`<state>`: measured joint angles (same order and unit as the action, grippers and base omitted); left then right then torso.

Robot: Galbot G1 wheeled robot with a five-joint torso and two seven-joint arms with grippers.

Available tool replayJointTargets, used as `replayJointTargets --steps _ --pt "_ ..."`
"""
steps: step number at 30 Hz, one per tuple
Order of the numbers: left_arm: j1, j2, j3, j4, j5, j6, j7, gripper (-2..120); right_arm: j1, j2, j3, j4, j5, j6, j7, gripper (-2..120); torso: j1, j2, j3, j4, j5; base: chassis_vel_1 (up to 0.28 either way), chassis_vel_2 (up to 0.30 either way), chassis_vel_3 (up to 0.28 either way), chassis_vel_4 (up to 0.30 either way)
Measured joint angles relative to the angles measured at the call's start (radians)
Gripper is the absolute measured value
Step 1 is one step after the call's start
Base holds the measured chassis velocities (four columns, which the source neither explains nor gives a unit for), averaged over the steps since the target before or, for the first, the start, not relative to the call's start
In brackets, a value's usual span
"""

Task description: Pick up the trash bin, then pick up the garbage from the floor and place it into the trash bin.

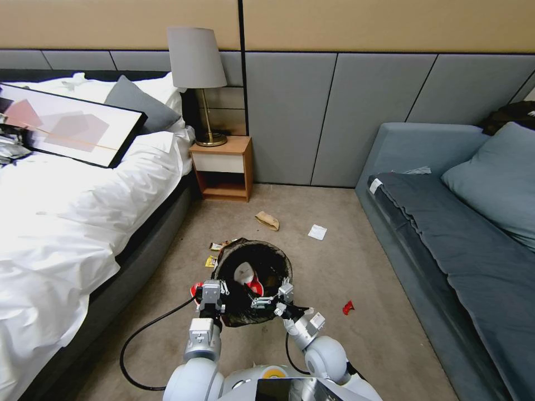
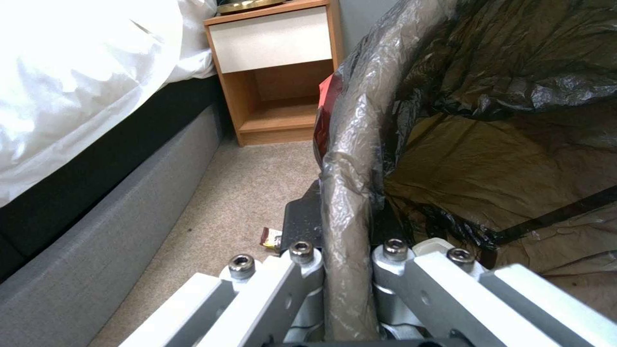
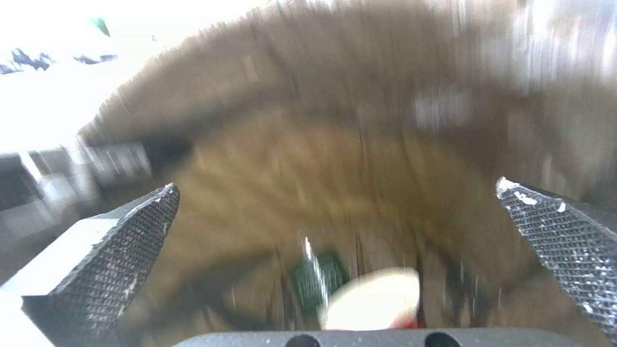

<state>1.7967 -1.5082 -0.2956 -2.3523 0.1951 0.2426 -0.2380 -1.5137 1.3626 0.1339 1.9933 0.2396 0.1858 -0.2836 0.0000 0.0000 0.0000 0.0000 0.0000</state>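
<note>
Now, starting at the left, a bed with white bedding is running along the wall, a framed picture lying on it. Beside the head of the bed a wooden nightstand is carrying a lamp.

On the carpet just ahead of the robot, the left gripper is holding the bin by the near left part of its rim; the left wrist view shows its fingers clamped on the bag-covered rim, one either side of it. The bin is sitting tilted, with its mouth facing the head camera, and a red-and-white packet is lying inside on the dark liner. Two small wrappers are lying on the carpet just beside the bin's far left edge, between it and the bed.

The right gripper is hanging over the near right part of the rim. In its own wrist view the two black pads are standing wide apart with nothing between them, and the brown inside of the bin is showing blurred beyond, with a pale piece low down.

Farther out, a brown paper bag is lying between the bin and the nightstand, and a white slip is lying just right of it. A small red scrap is resting on the carpet near the sofa, which is taking up the right side with a blue cushion on it.
</note>
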Motion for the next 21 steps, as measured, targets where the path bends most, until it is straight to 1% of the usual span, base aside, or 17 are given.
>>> replayJointTargets --steps 3,4,6,7,9,11,12,14,15,16,17,18,19,21 --pt "-0.001 0.0 -0.002 0.005 -0.001 0.0 -0.001 1 -0.025 0.006 0.004 0.088 -0.03 0.013 0.012 111 0.0 0.0 0.0 0.0 0.0 0.0 0.0 0.0 0.0" --pt "-0.001 0.0 -0.002 0.005 -0.001 0.0 -0.001 1 -0.025 0.006 0.004 0.088 -0.03 0.013 0.012 111 0.0 0.0 0.0 0.0 0.0 0.0 0.0 0.0 0.0" --pt "-0.002 -0.001 -0.002 0.007 -0.001 0.0 -0.001 1 -0.047 0.017 0.018 0.151 -0.062 0.022 0.024 106 0.0 0.0 0.0 0.0 0.0 0.0 0.0 0.0 0.0" --pt "-0.002 -0.001 -0.002 0.007 -0.001 0.0 -0.001 1 -0.047 0.017 0.018 0.151 -0.062 0.022 0.024 106 0.0 0.0 0.0 0.0 0.0 0.0 0.0 0.0 0.0" --pt "-0.002 -0.002 -0.004 0.008 -0.002 -0.001 -0.002 1 -0.073 0.034 0.047 0.2 -0.108 0.034 0.046 101 0.0 0.0 0.0 0.0 0.0 0.0 0.0 0.0 0.0" --pt "-0.002 -0.003 -0.008 0.009 -0.003 -0.001 -0.002 1 -0.111 0.056 0.096 0.248 -0.167 0.035 0.103 100 0.0 0.0 0.0 -0.0001 0.0 0.0 0.0 0.0 0.0" --pt "-0.002 -0.003 -0.008 0.009 -0.003 -0.001 -0.002 1 -0.111 0.056 0.096 0.248 -0.167 0.035 0.103 100 0.0 0.0 0.0 -0.0001 0.0 0.0 0.0 0.0 0.0" --pt "-0.002 -0.004 -0.01 0.01 -0.003 -0.002 -0.003 1 -0.151 0.08 0.144 0.288 -0.234 0.017 0.187 100 0.0 0.0 0.0 -0.0001 0.0 0.0 0.0 0.0 0.0" --pt "-0.002 -0.005 -0.01 0.011 -0.003 -0.002 -0.003 1 -0.163 0.087 0.156 0.299 -0.253 0.009 0.211 100 0.0 0.0 0.0 0.0 0.0 0.0 0.0 0.0 0.0" --pt "-0.002 -0.005 -0.01 0.011 -0.003 -0.002 -0.003 1 -0.163 0.087 0.156 0.299 -0.253 0.009 0.211 100 0.0 0.0 0.0 0.0 0.0 0.0 0.0 0.0 0.0" --pt "-0.003 -0.007 -0.01 0.012 -0.003 -0.003 -0.003 1 -0.198 0.109 0.184 0.333 -0.295 -0.024 0.289 100 0.0 0.0 0.0 -0.0004 -0.0001 0.0 0.0 0.0 0.0" --pt "-0.004 -0.008 -0.009 0.014 -0.003 -0.003 -0.004 1 -0.238 0.141 0.207 0.372 -0.318 -0.066 0.374 100 0.0 0.0 0.0 -0.0002 0.0 0.0 0.0 0.0 0.0" --pt "-0.004 -0.008 -0.009 0.014 -0.003 -0.003 -0.004 1 -0.238 0.141 0.207 0.372 -0.318 -0.066 0.374 100 0.0 0.0 0.0 -0.0002 0.0 0.0 0.0 0.0 0.0" --pt "-0.005 -0.008 -0.009 0.014 -0.004 -0.004 -0.005 1 -0.266 0.179 0.232 0.386 -0.365 -0.066 0.408 100 0.0 0.0 0.0 0.0001 -0.0001 0.0 0.0 0.0 0.0"
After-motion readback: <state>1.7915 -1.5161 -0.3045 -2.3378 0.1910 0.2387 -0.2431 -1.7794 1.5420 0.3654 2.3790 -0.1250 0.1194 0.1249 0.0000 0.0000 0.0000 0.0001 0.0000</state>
